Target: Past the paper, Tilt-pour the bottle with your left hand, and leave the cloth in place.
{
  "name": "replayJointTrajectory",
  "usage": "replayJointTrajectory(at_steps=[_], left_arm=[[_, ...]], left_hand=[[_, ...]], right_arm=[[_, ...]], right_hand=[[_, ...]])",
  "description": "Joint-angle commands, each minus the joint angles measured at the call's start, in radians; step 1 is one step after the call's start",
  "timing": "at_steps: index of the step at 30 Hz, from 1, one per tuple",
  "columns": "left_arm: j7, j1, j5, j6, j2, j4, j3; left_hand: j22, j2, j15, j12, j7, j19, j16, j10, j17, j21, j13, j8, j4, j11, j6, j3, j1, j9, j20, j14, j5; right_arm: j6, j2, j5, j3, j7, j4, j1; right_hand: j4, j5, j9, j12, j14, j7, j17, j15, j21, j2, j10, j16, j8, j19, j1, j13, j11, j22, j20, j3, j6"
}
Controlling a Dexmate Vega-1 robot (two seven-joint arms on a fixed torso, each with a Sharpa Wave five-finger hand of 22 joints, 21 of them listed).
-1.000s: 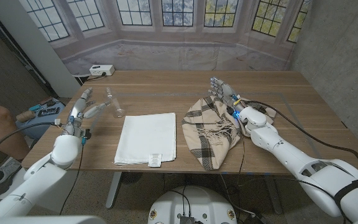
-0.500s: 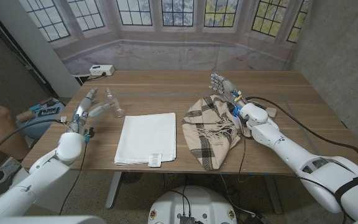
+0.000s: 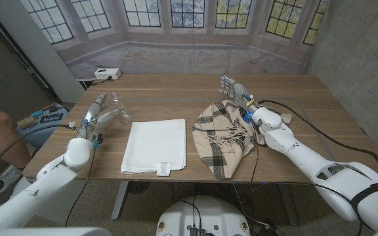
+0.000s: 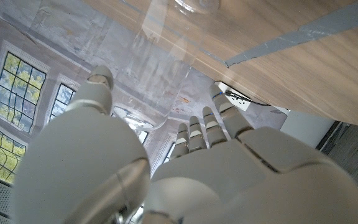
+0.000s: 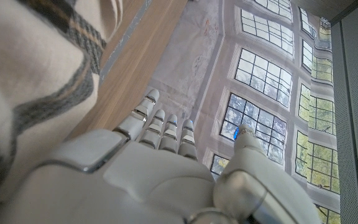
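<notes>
My left hand [image 3: 96,113] is up near the left edge of the wooden surface [image 3: 176,88], fingers spread apart and holding nothing. Just beyond my fingertips stands the clear plastic bottle [image 3: 122,108], upright and see-through, toward the far left part of the surface; from the head view I cannot tell whether a fingertip touches it, but nothing is closed around it. From my left wrist, I see my fingers [image 4: 199,134] reaching out with the underside of the bottle [image 4: 194,5] faintly visible past them against the wood.

The white rectangular sheet of paper [image 3: 155,145] lies flat toward the near edge, left of centre, with a small label at its near edge. The bottle sits beyond its far left corner, apart from it.

The beige plaid cloth with dark stripes and a fringe [image 3: 220,136] lies crumpled just right of the paper, running from mid-surface to the near edge. My right hand [image 3: 236,92] is at the far side of the cloth, fingers straight and apart, gripping nothing. From my right wrist the cloth [image 5: 30,74] lies close beside the hand [image 5: 160,162].

A white power strip [image 3: 107,73] lies at the far left corner.
</notes>
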Motion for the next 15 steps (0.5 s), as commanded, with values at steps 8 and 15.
replayJointTrajectory(at_steps=[8,15], left_arm=[[-0.037,-0.13,-0.01,-0.061,-0.029,0.137,0.114],[-0.049,-0.177,-0.011,-0.086,-0.05,0.189,0.151]], left_hand=[[0.003,-0.001,-0.002,0.004,-0.003,-0.001,0.005,0.001,0.001,0.001,0.005,0.005,0.003,-0.008,-0.002,-0.008,0.01,0.003,-0.007,0.001,0.01],[0.003,-0.001,-0.003,0.006,-0.004,-0.001,0.006,0.004,0.001,0.001,0.006,0.007,0.005,-0.008,0.002,-0.012,0.011,0.003,-0.007,0.003,0.011]], right_arm=[[-0.024,-0.038,-0.003,0.01,-0.028,-0.086,-0.034],[-0.027,-0.044,0.002,0.012,-0.024,-0.093,-0.042]], right_hand=[[-0.006,-0.002,0.006,0.006,-0.003,0.008,0.003,0.003,0.001,0.007,0.002,0.007,0.002,0.007,0.009,0.004,0.003,0.001,0.003,-0.003,0.003],[-0.006,-0.002,0.006,0.006,-0.003,0.007,0.003,0.004,0.001,0.007,0.003,0.007,0.002,0.007,0.01,0.004,0.003,0.001,0.002,-0.004,0.003]])
